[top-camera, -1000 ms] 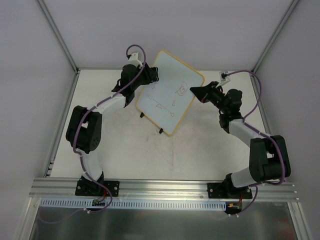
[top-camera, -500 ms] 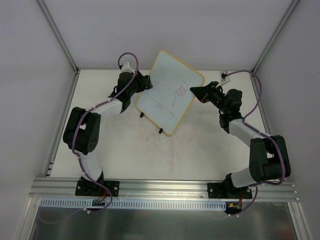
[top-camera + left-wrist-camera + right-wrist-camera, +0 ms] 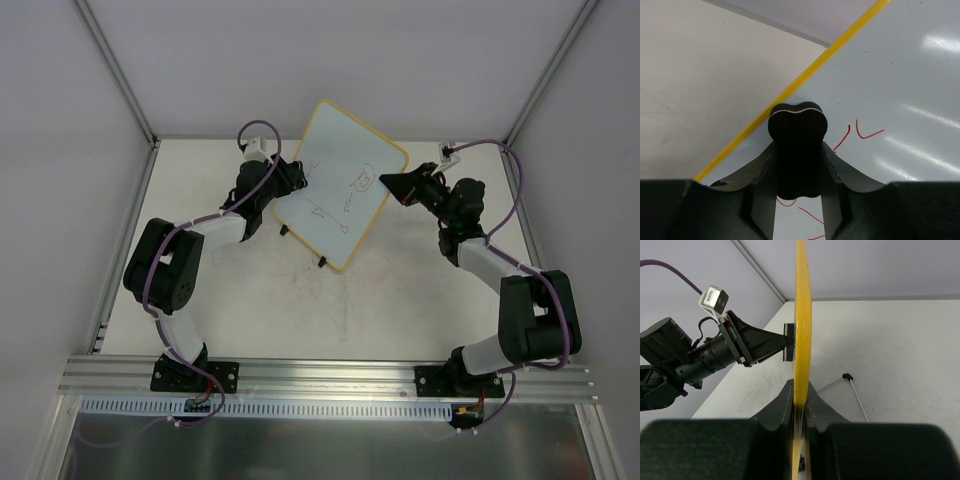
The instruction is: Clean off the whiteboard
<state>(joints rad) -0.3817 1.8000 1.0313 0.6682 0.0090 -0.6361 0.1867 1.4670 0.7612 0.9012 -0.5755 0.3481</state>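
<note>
from above, the whiteboard [image 3: 340, 185] stands tilted up off the table [image 3: 400, 300] between the two arms. the right gripper [image 3: 397, 184] meets its right edge, and the left gripper [image 3: 300, 176] meets its face near the opposite edge. this view is too distant to show how either pair of jaws stands.

the left wrist camera settles one of them. its fingers are pinched on a black eraser [image 3: 797, 125], which sticks out ahead of the fingertips and presses against the white face. the eraser sits just inside the yellow frame [image 3: 805, 80], which runs diagonally past the fingers' left side. red marks [image 3: 867, 134] lie just right of the eraser, with more below it between the fingers.

the right wrist camera sees the board edge-on, as a thin yellow strip rising straight up from between its own fingers, which are clamped tight on the frame. to the left of that strip, the other gripper's black tip holds the eraser against the board's face. only this view shows that contact from the side.

counted: one whiteboard, one eraser, two grippers. two black feet [image 3: 322, 263] show along the board's lower edge from above, but only one from the right wrist. about four red strokes show near the left fingers. from above the doodles are too small to count surely.
</note>
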